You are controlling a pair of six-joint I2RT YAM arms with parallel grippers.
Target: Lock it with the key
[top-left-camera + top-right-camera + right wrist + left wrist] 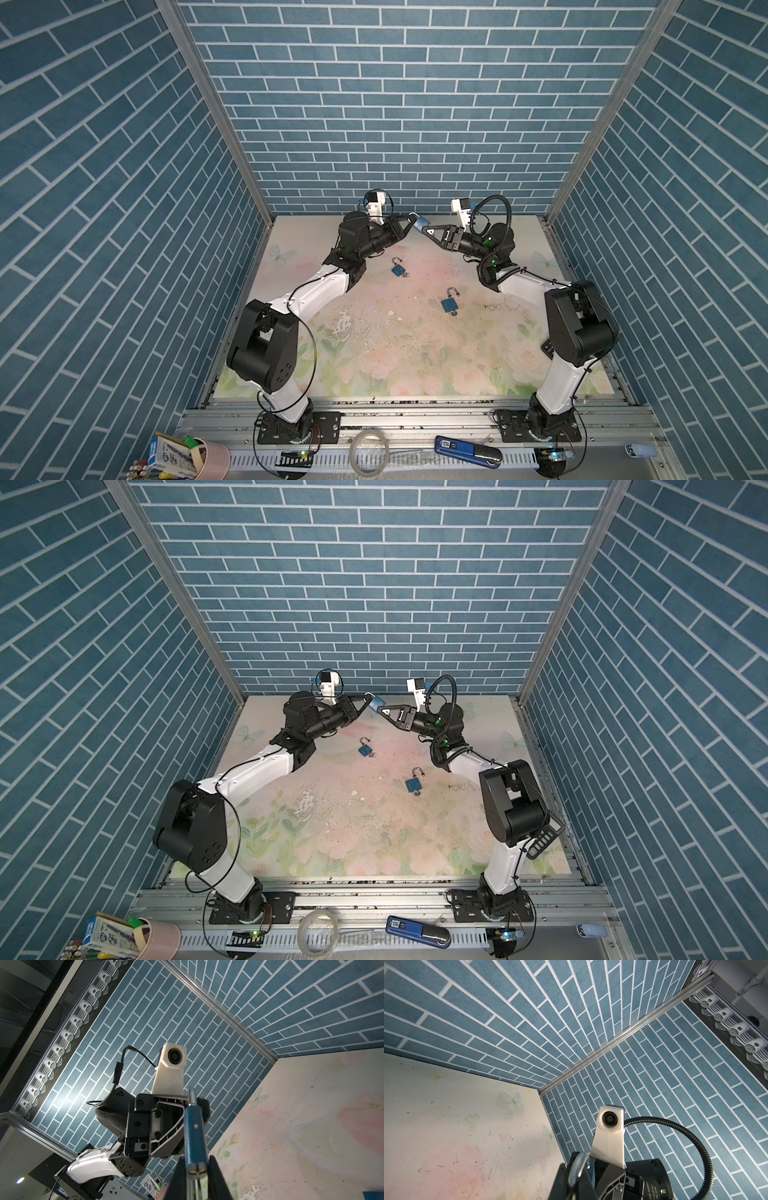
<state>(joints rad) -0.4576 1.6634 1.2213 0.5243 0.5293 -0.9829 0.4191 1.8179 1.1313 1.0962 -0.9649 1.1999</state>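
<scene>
Left wrist view puts the left gripper (573,1186) low in the picture, its jaws narrowed onto the silver shackle (579,1165) of a blue padlock (420,223). In both top views the padlock hangs in the air near the back wall, well above the floral tabletop (374,357), bridged between the two arms. To its right, the right gripper (196,1179) clamps the padlock's blue body from both flat sides, with the brass keyway end sitting just between its fingertips. Whether a key is in that keyway I cannot tell; something thin hangs below it, too blurred to name. Two more blue padlocks lie on the tabletop with their shackles swung open, the left spare padlock (398,269) and the right spare padlock (449,303), each with what looks like a small key or ring at its base. The main risk I see is the two arms pushing against each other off-axis. If the free shackle leg misses its hole, it would jam or twist out of the left jaws. The round steel of the shackle is a slippery hold, and a slip would drop the padlock onto the tabletop. The right fingers also crowd the keyway, so a key may be hard to turn there.
</scene>
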